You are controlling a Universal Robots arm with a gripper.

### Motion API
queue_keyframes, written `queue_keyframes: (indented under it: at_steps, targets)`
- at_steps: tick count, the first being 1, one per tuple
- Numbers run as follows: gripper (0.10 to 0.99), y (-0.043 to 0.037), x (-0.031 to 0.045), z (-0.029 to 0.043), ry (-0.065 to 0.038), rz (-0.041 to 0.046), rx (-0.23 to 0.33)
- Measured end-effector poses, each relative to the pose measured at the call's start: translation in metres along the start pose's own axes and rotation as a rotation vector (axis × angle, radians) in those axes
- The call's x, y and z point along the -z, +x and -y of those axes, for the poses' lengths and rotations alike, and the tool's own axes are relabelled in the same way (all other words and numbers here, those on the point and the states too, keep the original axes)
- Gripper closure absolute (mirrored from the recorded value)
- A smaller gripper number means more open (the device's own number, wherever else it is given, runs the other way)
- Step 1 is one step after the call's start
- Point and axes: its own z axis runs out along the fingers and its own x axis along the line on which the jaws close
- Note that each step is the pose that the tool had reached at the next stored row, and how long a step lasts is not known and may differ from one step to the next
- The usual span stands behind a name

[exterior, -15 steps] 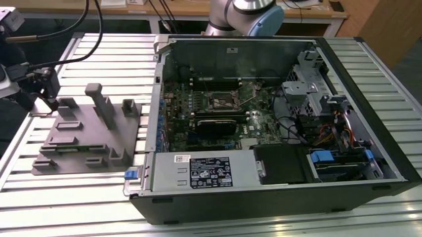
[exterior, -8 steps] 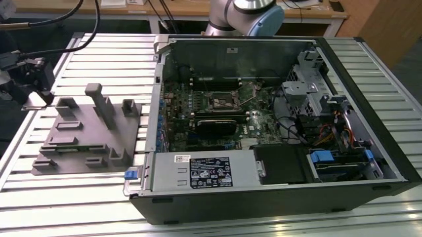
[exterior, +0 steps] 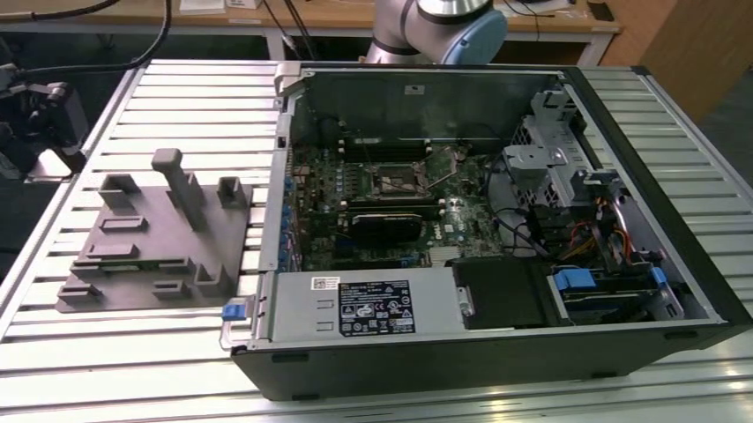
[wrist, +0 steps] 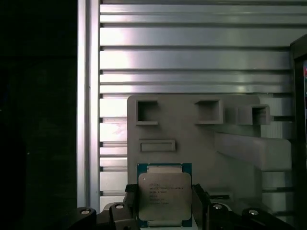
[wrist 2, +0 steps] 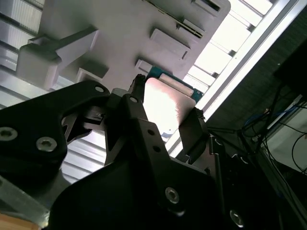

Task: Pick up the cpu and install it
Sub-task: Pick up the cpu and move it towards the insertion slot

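Between the two black fingers (wrist: 199,203) of the gripper (wrist: 164,191) sits the cpu (wrist: 164,199). Its pale metal top faces the first wrist view's camera, and a rim of blue-green board shows around it. Each finger presses against one side edge of the chip, so the claw is clamped on it. The second wrist view shows the gripper (wrist 2: 167,98) gripping the cpu (wrist 2: 165,108) the same way, its silvery top catching the light.

Beyond the chip lies the grey plastic fixture (wrist: 192,143), resting on the slatted aluminium table (wrist: 192,57). The chip looks raised off the fixture, nearer the cameras than its pockets and its upright post (wrist: 254,151).

From the exterior view, the fixture (exterior: 141,238) lies at 9 o'clock from the open computer case (exterior: 471,366), toward the exterior view's left. It sits just beside the case wall on the table (exterior: 118,388). Its tall post (exterior: 176,181) stands toward the fixture's 12 o'clock end.

Inside the case the motherboard (exterior: 317,203) lies flat. The square metal-framed socket (exterior: 394,181), dark at its centre, sits near the middle of the case. A labelled power supply (exterior: 365,308) lies at 6 o'clock from the socket, and drive bays (exterior: 588,282) with blue tabs lie at about 4 o'clock. The arm (exterior: 442,26) rises at 12 o'clock, behind the case.
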Motion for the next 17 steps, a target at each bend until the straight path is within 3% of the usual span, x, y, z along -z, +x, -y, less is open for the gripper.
queue_keyframes:
  at_steps: [17]
  targets:
    - [0.549,-0.0010,0.0419,-0.0021,0.000,0.0007,0.000]
